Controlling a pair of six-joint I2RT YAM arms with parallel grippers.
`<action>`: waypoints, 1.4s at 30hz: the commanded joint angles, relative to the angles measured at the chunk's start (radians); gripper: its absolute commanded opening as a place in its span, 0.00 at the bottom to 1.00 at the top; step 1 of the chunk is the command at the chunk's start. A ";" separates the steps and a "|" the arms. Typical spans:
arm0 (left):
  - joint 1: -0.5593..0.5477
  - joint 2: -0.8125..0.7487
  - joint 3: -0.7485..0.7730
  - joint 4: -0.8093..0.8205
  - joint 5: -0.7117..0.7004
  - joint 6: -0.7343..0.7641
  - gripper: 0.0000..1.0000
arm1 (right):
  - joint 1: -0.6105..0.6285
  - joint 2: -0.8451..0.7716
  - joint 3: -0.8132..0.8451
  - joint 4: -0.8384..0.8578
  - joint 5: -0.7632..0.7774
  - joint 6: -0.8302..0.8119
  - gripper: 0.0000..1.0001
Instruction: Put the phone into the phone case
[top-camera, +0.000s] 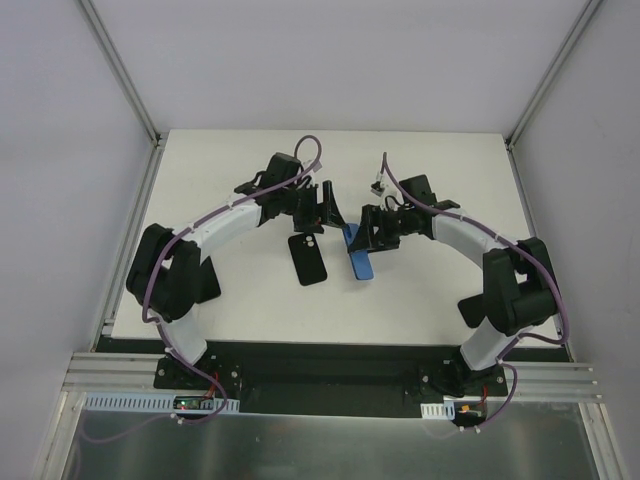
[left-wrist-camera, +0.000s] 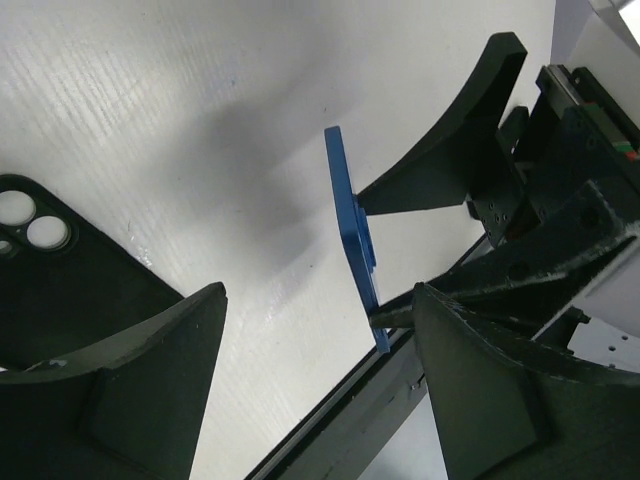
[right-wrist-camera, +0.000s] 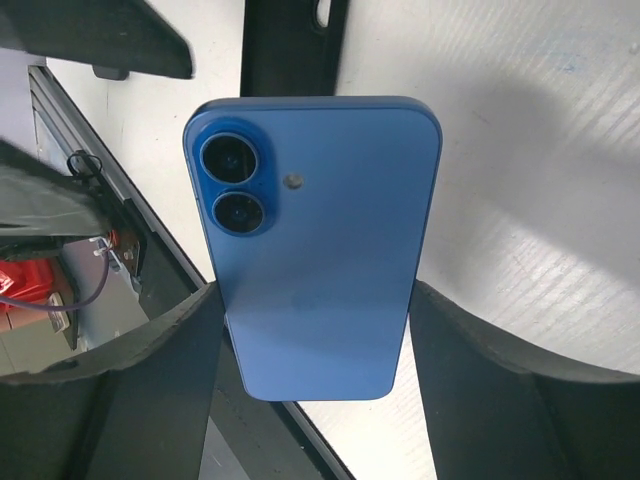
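In the top view the left gripper hangs above the table near its middle, and its wrist view shows the 2 fingers spread apart with nothing between them. The case lies flat on the table at 7 o'clock of that gripper, all black, its long axis running roughly 12 to 6 o'clock, with the camera cutout at the 12 o'clock end. The left wrist view catches that corner of it, with 2 round openings showing the white table through them. Just at 3 o'clock of the case, apart from it, is the phone. It is tilted up off the table and seen edge-on as a thin blue strip from the left wrist. The right gripper sits at 1 o'clock of the phone, its 2 fingers pinching the phone's long edges. That wrist view shows the blue back with 2 stacked lenses and a small dot beside them.
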 joint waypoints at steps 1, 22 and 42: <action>-0.012 0.043 0.059 0.049 0.036 -0.041 0.73 | 0.015 -0.078 0.004 0.042 -0.049 0.014 0.52; -0.034 0.126 0.038 0.083 0.140 -0.163 0.14 | 0.094 -0.060 0.030 0.026 0.033 0.029 0.54; -0.011 0.103 0.064 0.025 0.089 -0.301 0.00 | 0.550 -0.337 -0.047 -0.152 1.087 -0.078 0.81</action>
